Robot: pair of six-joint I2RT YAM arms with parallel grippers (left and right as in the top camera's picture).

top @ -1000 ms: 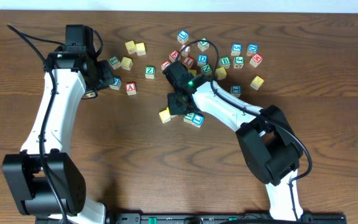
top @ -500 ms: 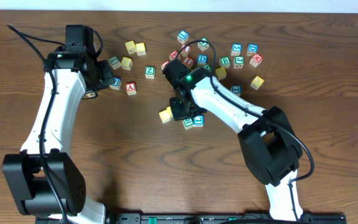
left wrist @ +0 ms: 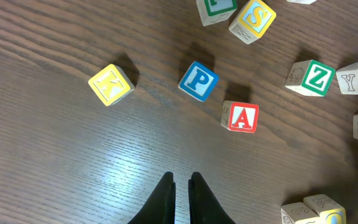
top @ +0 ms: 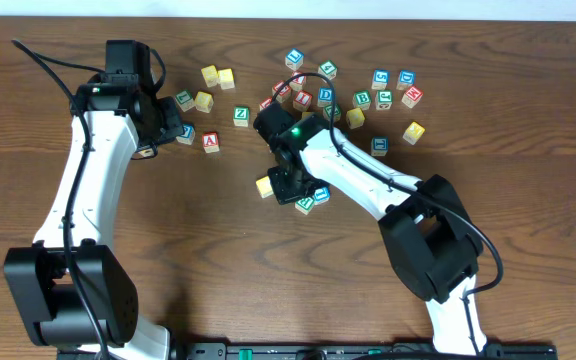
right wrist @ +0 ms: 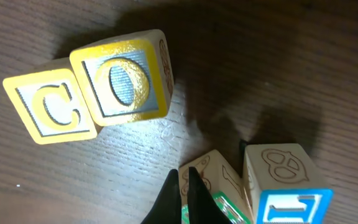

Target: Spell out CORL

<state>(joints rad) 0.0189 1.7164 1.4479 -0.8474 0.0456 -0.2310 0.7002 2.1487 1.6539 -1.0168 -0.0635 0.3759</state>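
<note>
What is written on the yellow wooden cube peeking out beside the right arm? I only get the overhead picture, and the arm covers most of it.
Observer: The right wrist camera shows two yellow-framed wooden cubes touching side by side: the C cube and the O cube.
Operator: Is the arm gripping either?
Observer: No. The right arm's jaws are shut on nothing, a little apart from the pair.
Operator: And the left arm?
Observer: The left arm's jaws are shut too, empty, above the bare brown wooden table.
</note>
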